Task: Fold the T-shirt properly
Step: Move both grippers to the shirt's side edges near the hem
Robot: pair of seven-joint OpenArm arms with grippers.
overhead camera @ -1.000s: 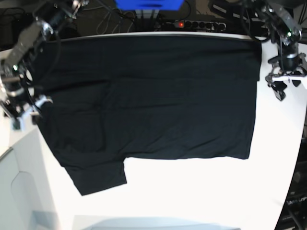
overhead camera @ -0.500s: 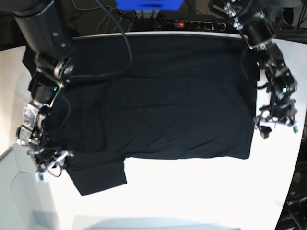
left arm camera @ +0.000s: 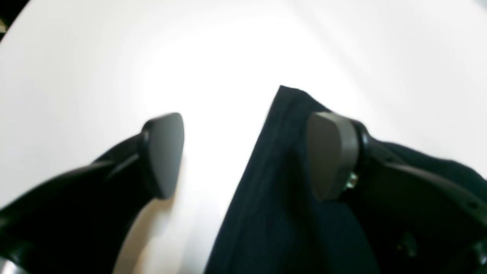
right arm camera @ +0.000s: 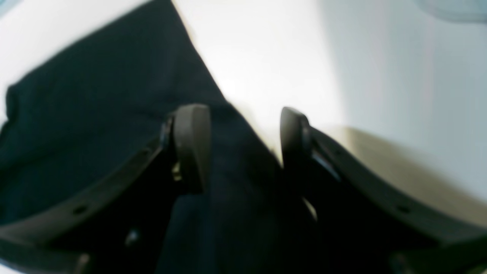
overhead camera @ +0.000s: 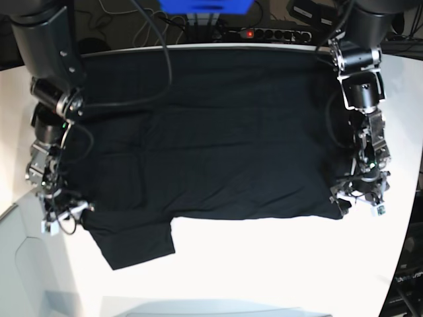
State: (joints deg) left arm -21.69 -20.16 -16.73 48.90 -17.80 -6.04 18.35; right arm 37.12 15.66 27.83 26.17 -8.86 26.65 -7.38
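While a second ago both arms stood up at the near corners of the table (overhead camera: 264, 264), I now have them brought down to the far edge of the T-shirt (overhead camera: 211, 139). The left claw (overhead camera: 360, 198) sits at the far hem corner on the base view's right; the right claw (overhead camera: 59, 214) sits by the far sleeve on that view's left. From the left wrist, its claw (left arm camera: 243, 152) stands wide, one pad (left arm camera: 163, 152) over bare table and the other (left arm camera: 331, 152) over the T-shirt (left arm camera: 274, 198), the hem corner between them but not pinched. From the right wrist, that claw (right arm camera: 243, 148) is also parted, straddling the edge of the T-shirt (right arm camera: 95, 114), nothing gripped.

I judge both claws are lined up for a two-corner pick, so the next fold can start once they shut on cloth.

Count: one T-shirt, lying flat and spread over the table's near half, one sleeve jutting away from me; two arms, two claws; one table. No print or tag shows from here.
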